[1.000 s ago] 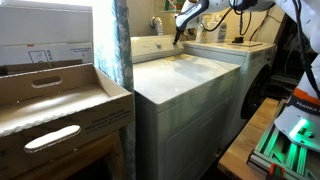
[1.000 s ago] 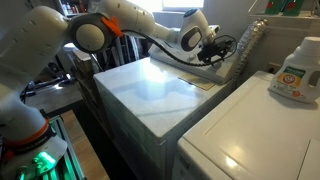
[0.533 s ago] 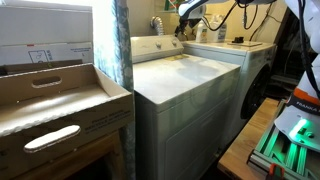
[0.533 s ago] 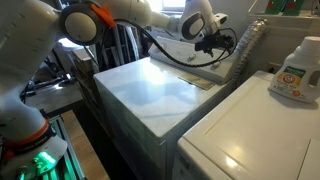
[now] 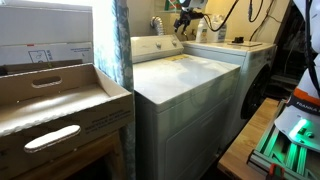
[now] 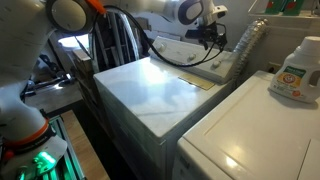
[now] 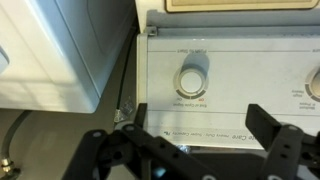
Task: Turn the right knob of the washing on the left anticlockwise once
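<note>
The left washing machine [image 5: 185,75] is white, with its control panel [image 7: 230,60] at the back. In the wrist view, which stands upside down, the right knob [image 7: 192,82] is a round white dial with a grey ring, near the panel's end. A second knob [image 7: 314,86] shows at the frame edge. My gripper [image 7: 197,128] is open with nothing between its black fingers [image 7: 268,128], and it is off the knob with a gap between. In both exterior views the gripper [image 5: 185,12] [image 6: 208,26] hangs in the air above the back panel.
A second white washer [image 6: 260,135] [image 5: 240,50] stands directly beside the first, with a detergent bottle [image 6: 297,70] on it. A large cardboard box [image 5: 50,100] sits at the other side. Cables and a hose [image 6: 245,45] hang behind the panels.
The gripper has opened and let go of the knob. It has risen up and back from the control panel.
</note>
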Tool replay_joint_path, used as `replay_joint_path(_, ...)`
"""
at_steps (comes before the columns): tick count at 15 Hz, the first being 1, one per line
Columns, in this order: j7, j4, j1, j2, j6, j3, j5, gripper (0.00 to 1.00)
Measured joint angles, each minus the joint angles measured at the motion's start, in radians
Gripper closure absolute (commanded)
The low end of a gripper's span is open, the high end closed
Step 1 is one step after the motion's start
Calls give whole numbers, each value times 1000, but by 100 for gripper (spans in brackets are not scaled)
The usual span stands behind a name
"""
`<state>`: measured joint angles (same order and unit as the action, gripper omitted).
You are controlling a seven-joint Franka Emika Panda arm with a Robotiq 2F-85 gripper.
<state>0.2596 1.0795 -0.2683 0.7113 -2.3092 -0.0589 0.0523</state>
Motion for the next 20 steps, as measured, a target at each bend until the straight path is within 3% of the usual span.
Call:
replay_joint_path(8, -414, 113, 42, -110, 39, -40, 10, 0)
replay_joint_path(15, -790, 194, 121, -164, 47, -167, -89, 0)
replay_joint_path(20, -843, 211, 138, -173, 49, -187, -105, 0)
